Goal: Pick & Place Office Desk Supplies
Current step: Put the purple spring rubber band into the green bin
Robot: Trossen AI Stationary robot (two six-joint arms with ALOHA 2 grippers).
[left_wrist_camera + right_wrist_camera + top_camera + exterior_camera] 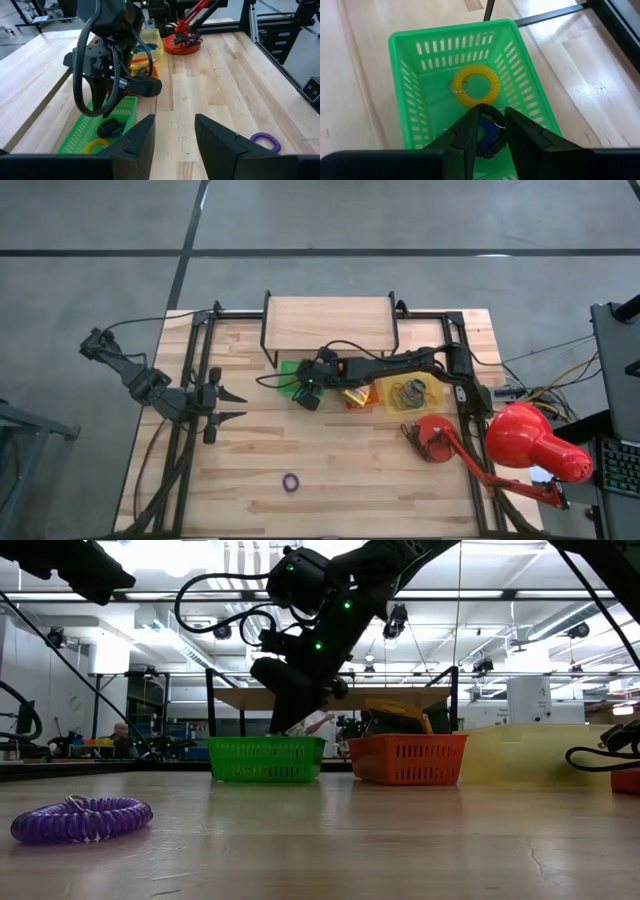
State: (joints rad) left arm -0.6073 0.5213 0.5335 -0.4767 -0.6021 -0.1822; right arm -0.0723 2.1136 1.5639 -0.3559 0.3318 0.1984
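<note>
While the right tool (487, 137) is hanging over the green basket (410, 65) near the centre of the high view, its two dark fingers (465, 135) are standing slightly apart, with a black coil band (487, 145) and a blue one (487, 131) lying between and just under them; whether the fingers are gripping either band I cannot tell. A yellow coil band (472, 90) with a small metal ring is lying flat on the basket floor, just beyond the dark ones. In the high view the right arm is reaching from the right-hand side of the desk (330, 470) toward the middle, its tool (306, 392) over the green basket (288, 370). To the right of that basket are sitting an orange basket (358, 395) and a yellow tray (412, 395) with dark and coloured loops in it. A red desk lamp (525, 445) is standing at the right edge of the frame. A purple coil band (291, 481) is lying alone on the bare wood in the lower middle of the high view, well apart from the baskets. The left tool (232, 406) is waiting at the left side, fingers parted and empty, as its own wrist view (174, 135) shows.
</note>
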